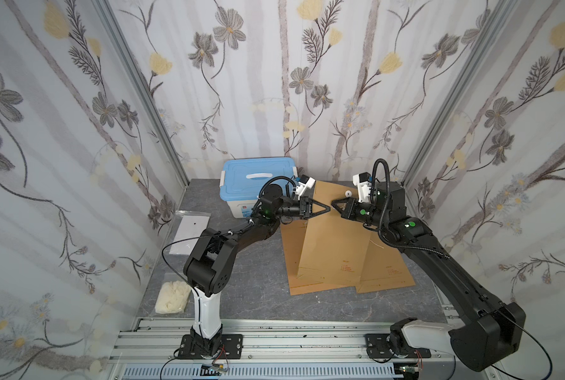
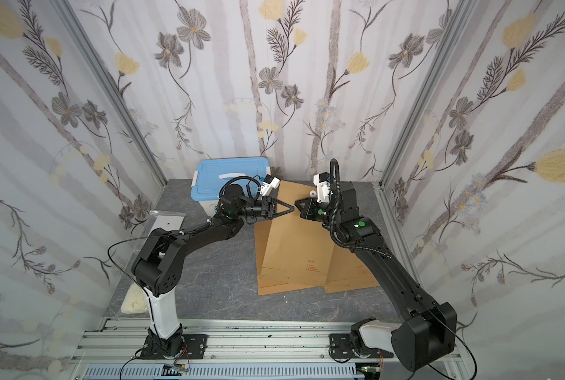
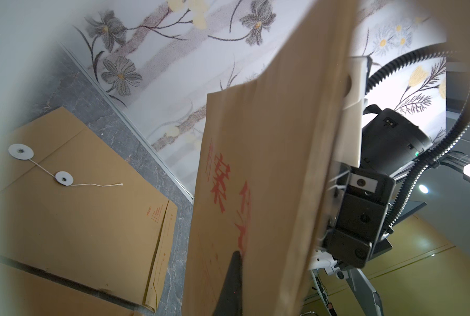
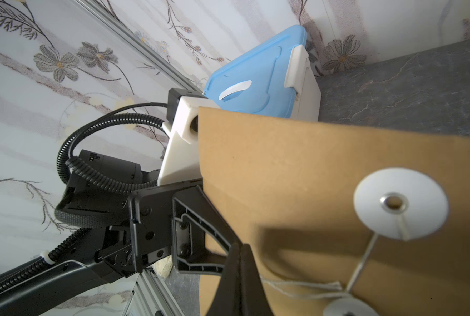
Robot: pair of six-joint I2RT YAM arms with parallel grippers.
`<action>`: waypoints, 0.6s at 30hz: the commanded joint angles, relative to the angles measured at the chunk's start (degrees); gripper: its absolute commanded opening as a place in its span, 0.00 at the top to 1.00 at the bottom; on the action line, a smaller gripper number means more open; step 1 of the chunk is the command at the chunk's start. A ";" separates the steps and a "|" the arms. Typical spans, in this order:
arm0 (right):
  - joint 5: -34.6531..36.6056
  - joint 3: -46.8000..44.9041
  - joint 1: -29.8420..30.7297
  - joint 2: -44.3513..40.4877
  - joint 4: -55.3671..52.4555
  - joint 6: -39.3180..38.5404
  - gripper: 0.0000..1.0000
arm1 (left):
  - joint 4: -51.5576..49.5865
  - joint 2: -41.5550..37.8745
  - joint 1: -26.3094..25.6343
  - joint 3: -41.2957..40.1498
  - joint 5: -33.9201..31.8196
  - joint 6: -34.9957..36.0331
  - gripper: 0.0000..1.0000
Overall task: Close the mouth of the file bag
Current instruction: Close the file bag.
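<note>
A brown file bag [image 1: 333, 253] stands tilted up off the table in both top views, its flap [image 1: 327, 192] folded down with a white disc [image 4: 400, 202] on it. My left gripper [image 1: 327, 208] is shut on the bag's left edge; in the left wrist view one dark finger [image 3: 233, 273] lies on the face printed in red and the other finger is behind the paper. My right gripper [image 1: 333, 204] meets it tip to tip. Its fingers [image 4: 240, 246] are shut, and strands of the white string [image 4: 305, 287] run into them.
More brown file bags [image 1: 386, 263] lie flat under and beside the raised one; one [image 3: 77, 208] shows two discs and a loose string. A blue-lidded box [image 1: 258, 181] stands at the back. A clear sleeve [image 1: 189, 233] and a white lumpy bag [image 1: 172, 296] lie on the left.
</note>
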 commanded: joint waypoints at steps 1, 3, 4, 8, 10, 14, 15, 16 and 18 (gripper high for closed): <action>-0.34 -0.42 1.17 0.84 3.48 0.87 1.00 | 7.06 0.53 0.46 -0.45 -1.14 -3.94 1.00; -0.13 -1.22 1.64 0.94 4.18 1.17 1.00 | 8.77 0.81 0.81 -0.73 -1.47 -5.32 1.00; -0.04 -1.93 1.87 0.93 4.84 1.51 1.00 | 9.62 0.86 0.98 -1.01 -1.64 -5.88 1.00; 1.14 -4.45 1.98 0.02 6.36 1.83 1.00 | 11.89 0.90 1.76 -1.85 -2.36 -7.46 1.00; 1.46 -5.22 1.94 -0.34 6.50 1.78 1.00 | 12.74 1.05 1.95 -1.94 -2.37 -8.44 1.00; 1.50 -6.08 1.92 -0.93 6.62 1.77 1.00 | 16.09 1.41 2.35 -2.34 -3.02 -10.29 1.00; 1.95 -6.71 1.97 -1.60 7.19 1.89 1.00 | 16.78 1.45 2.47 -2.47 -3.26 -10.78 1.00; 2.44 -7.70 1.92 -2.46 8.13 2.27 1.00 | 17.33 1.56 2.57 -2.64 -3.49 -11.15 1.00; 3.07 -8.73 1.90 -3.56 8.32 2.53 1.00 | 18.18 1.60 2.74 -2.69 -3.54 -11.62 1.00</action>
